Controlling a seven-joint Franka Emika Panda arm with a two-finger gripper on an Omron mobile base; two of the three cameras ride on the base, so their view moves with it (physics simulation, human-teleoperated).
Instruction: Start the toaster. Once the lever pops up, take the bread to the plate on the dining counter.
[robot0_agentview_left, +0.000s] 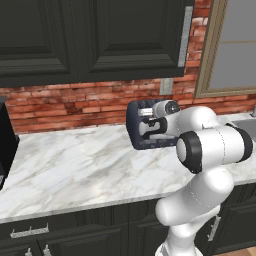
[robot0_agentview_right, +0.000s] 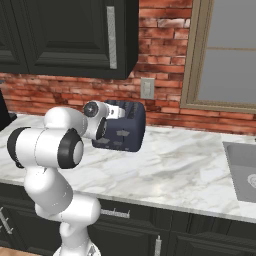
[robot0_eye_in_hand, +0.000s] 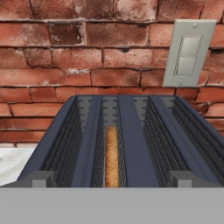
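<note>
One navy-blue toaster (robot0_agentview_left: 150, 131), a rounded box with four long ribbed slots, stands on the veined marble counter (robot0_agentview_left: 75, 165) against the red brick wall (robot0_agentview_left: 65, 105); one golden-brown slice of bread (robot0_eye_in_hand: 112, 157) sits edge-up, sunk deep in its second slot from the left. One gripper (robot0_eye_in_hand: 112, 181) hangs just above the toaster's near end, jaws spread wide and holding nothing; one pale rectangular wall switch (robot0_eye_in_hand: 189, 52) is set in the rough bricks behind.

Navy toaster (robot0_eye_in_hand: 131, 140) held golden-brown bread (robot0_eye_in_hand: 112, 155), against a red brick wall (robot0_eye_in_hand: 65, 52) behind it, on grey-veined white marble counter (robot0_agentview_left: 75, 165).
</note>
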